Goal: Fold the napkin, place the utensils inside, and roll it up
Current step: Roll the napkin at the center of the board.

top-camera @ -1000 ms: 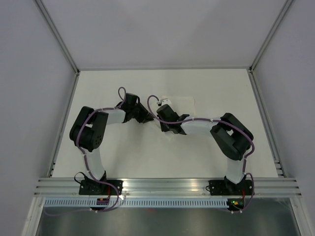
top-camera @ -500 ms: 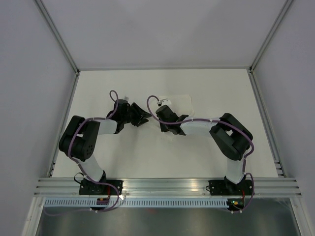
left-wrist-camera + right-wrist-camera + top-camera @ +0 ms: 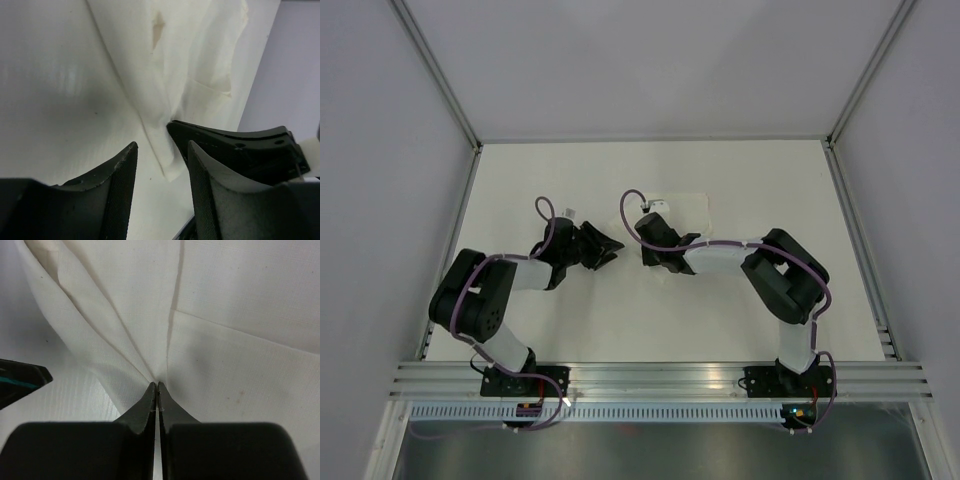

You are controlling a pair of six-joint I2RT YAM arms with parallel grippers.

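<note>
The white napkin [image 3: 695,208] lies at mid table, folded into creased layers [image 3: 225,315]. My right gripper [image 3: 157,385] is shut on a pinched fold of it, and creases fan out from the tips. In the top view the right gripper [image 3: 653,258] sits at the napkin's left side. My left gripper [image 3: 608,245] is open just left of it. A napkin corner [image 3: 172,170] lies on the table between its fingers [image 3: 125,165], untouched. A dark pointed tip with a teal streak [image 3: 20,382] shows at the left edge of the right wrist view; I cannot tell if it is a utensil.
The white tabletop [image 3: 750,180] is fenced by grey walls and metal rails [image 3: 455,250] on both sides. An aluminium rail [image 3: 660,378] with both arm bases runs along the near edge. The right gripper's black body [image 3: 240,147] is close to the right of my left fingers.
My left arm has folded back to the left and its gripper has drawn a little away from the right gripper. The right gripper has stayed pinched on the napkin.
</note>
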